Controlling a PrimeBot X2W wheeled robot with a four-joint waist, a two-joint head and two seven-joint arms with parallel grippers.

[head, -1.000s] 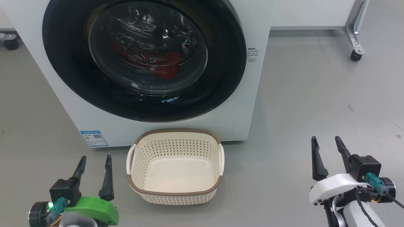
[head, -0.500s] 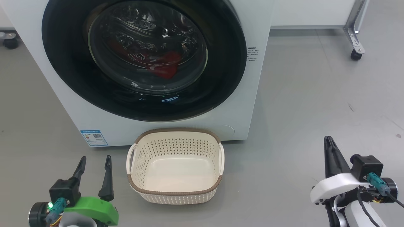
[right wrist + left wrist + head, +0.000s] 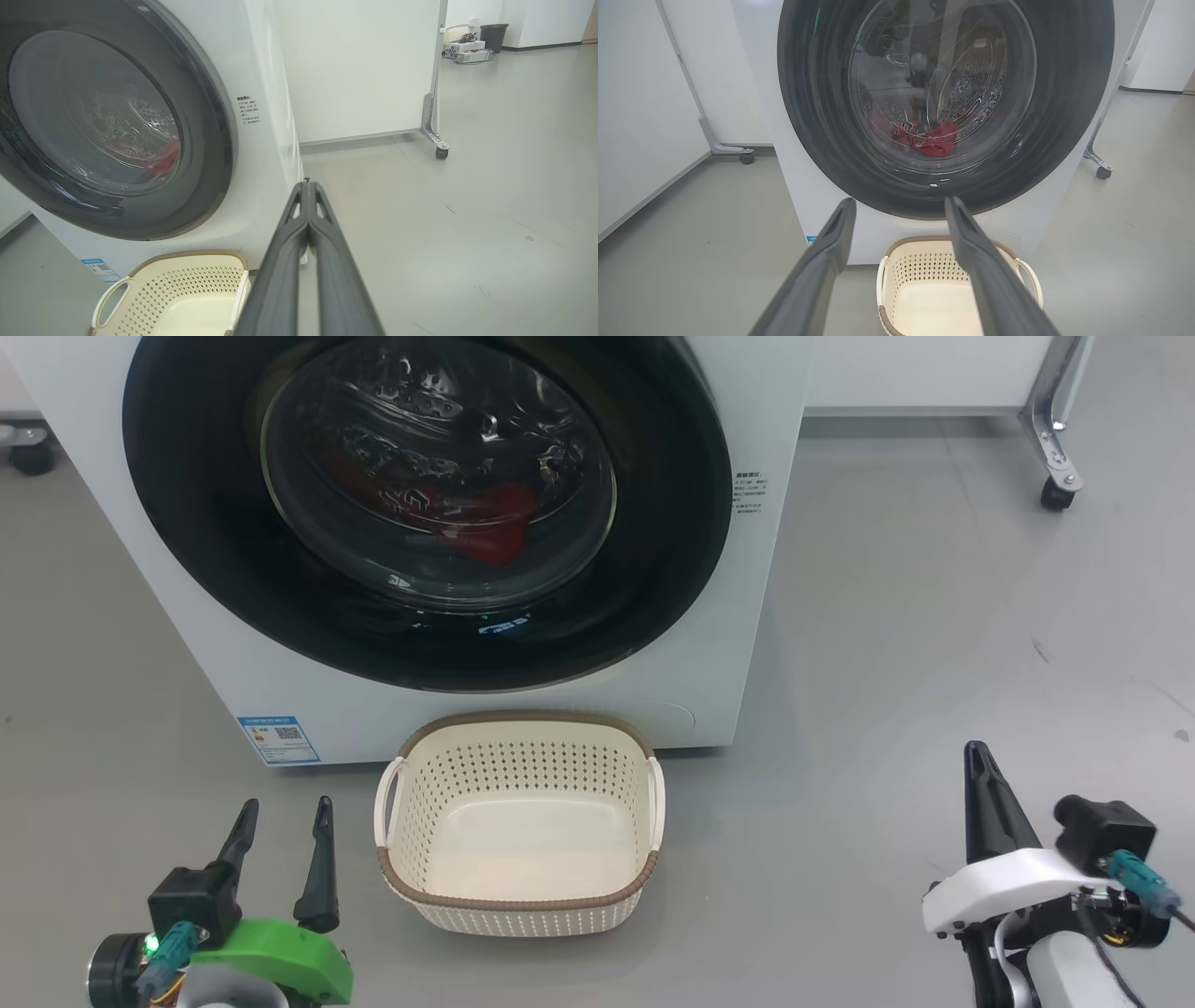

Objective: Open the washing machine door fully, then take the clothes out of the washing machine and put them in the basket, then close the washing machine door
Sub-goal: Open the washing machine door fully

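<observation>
Nothing is done yet: the door (image 3: 187, 523) is closed, red clothes (image 3: 485, 527) lie inside the washer (image 3: 766, 392), and the basket (image 3: 523, 915) sits empty at its foot. Left gripper (image 3: 287, 803) spread, right gripper (image 3: 977, 749) pressed together.

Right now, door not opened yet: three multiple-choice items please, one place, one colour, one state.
1. The basket sits: A) on the floor before the washing machine; B) on top of it; C) inside it.
2. The clothes behind the washing machine door are: A) blue; B) red; C) yellow.
3. The right claw is: A) wide open; B) shut; C) gripping cloth.
Key: 1 A, it stands just below the door; 2 B, red shows through the door; 3 B, closed on nothing.
</observation>
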